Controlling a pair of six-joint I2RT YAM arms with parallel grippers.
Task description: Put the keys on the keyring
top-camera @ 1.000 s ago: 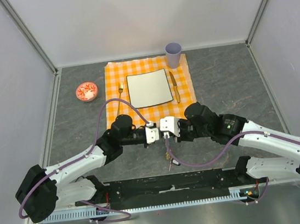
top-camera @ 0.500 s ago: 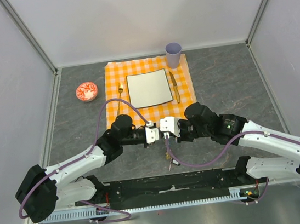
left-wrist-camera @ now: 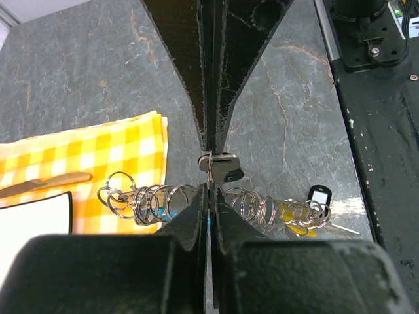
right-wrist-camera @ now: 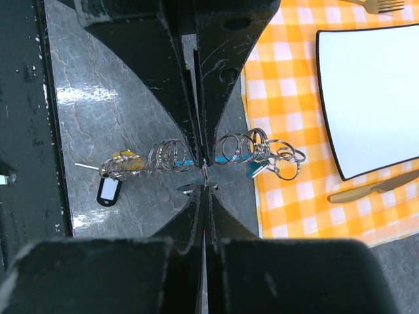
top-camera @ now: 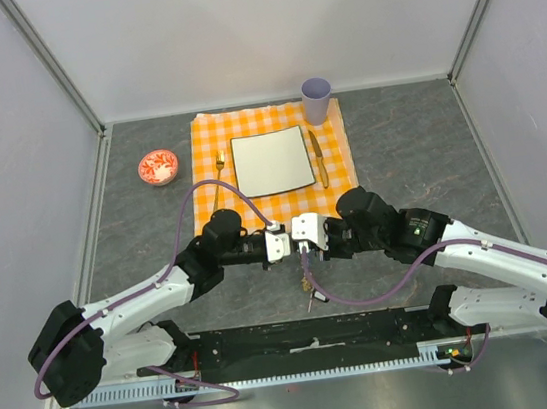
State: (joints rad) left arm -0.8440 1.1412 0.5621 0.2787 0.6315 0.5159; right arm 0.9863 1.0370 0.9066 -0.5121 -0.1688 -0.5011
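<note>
Stillness since a second ago; left hand (left-wrist-camera: 208,194) stays pinched on the keyring (left-wrist-camera: 209,178), right hand (right-wrist-camera: 205,190) on a key (left-wrist-camera: 224,165), tip to tip; threading looks unfinished.

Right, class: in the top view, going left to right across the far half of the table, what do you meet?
Red-and-white bowl → gold fork → white plate → gold knife.

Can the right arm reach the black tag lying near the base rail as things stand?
Probably not yet. The black tag lies uncovered on the table, but the right gripper is shut, tip to tip with the left gripper at a small key; it would have to pull away first.
</note>
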